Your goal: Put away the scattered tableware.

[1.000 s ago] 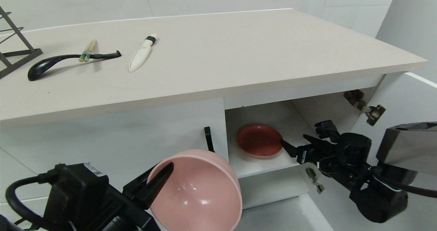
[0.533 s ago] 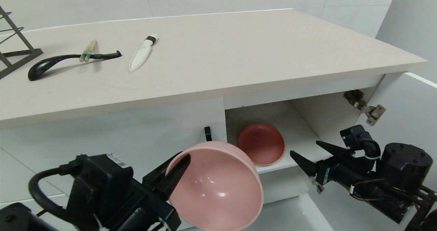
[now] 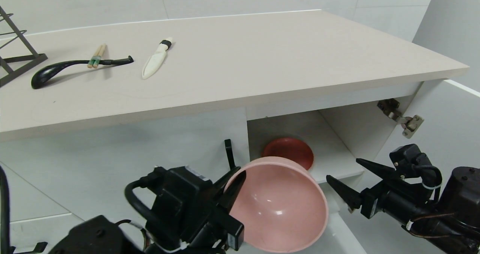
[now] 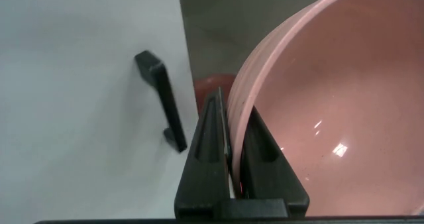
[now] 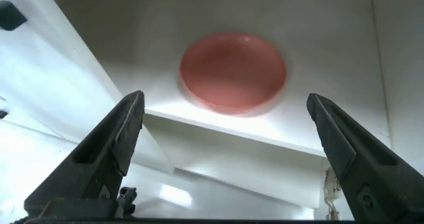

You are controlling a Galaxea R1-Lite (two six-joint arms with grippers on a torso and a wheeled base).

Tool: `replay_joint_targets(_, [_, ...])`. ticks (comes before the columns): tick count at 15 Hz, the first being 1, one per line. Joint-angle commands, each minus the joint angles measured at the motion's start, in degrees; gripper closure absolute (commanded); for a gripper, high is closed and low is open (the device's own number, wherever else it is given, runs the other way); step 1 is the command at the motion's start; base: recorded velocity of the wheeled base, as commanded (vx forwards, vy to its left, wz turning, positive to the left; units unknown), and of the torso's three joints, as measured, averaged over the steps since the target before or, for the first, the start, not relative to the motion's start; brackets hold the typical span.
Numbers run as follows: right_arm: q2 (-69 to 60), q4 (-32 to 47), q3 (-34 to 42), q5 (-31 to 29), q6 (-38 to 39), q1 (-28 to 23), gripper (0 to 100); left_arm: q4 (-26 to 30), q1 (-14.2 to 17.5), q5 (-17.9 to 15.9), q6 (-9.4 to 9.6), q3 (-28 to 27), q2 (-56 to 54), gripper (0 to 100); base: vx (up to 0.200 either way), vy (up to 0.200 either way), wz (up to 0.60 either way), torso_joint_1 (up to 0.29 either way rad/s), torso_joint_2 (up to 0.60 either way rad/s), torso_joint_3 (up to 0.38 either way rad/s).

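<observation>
1 pink bowl [image 3: 281, 209] in L hand [image 3: 236, 174]

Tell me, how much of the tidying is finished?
Done: a red plate sits on the cabinet shelf. In hand: the left gripper is shut on a pink bowl before that shelf; the right gripper is open, empty. Left: the black ladle, chopsticks and white knife lie on the countertop.

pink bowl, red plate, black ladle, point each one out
pink bowl [image 3: 279, 209], head view, on its inner wall
red plate [image 5: 233, 70], right wrist view, at its centre
black ladle [image 3: 44, 77], head view, on its scoop
</observation>
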Motion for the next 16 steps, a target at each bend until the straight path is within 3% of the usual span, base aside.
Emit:
replay_joint_targets(1, [-0.6,-0.1,0.1,0.0,0.0,-1.5,0,-0.1,-1.2,1.1,0.04,-4.3,5.3,100,0.000,0.000,0.00,0.000,0.00,0.000])
replay_joint_targets(6, [-3.7,-0.1,-0.3,0.0,-4.7,-6.9,0,-0.1,-1.5,4.8,0.04,-8.9,11.1,100,0.000,0.000,0.00,0.000,0.00,0.000])
replay_joint_targets(11, [-4.2,-0.1,-0.6,0.1,-7.0,-7.1,0,-0.1,-1.5,12.3,0.04,-14.0,15.6,100,0.000,0.000,0.00,0.000,0.00,0.000])
replay_joint_targets(16, [-7.7,-0.1,-2.1,0.2,-10.0,-6.8,0,-0.1,-1.5,12.6,0.13,-18.1,19.9,100,0.000,0.000,0.00,0.000,0.00,0.000])
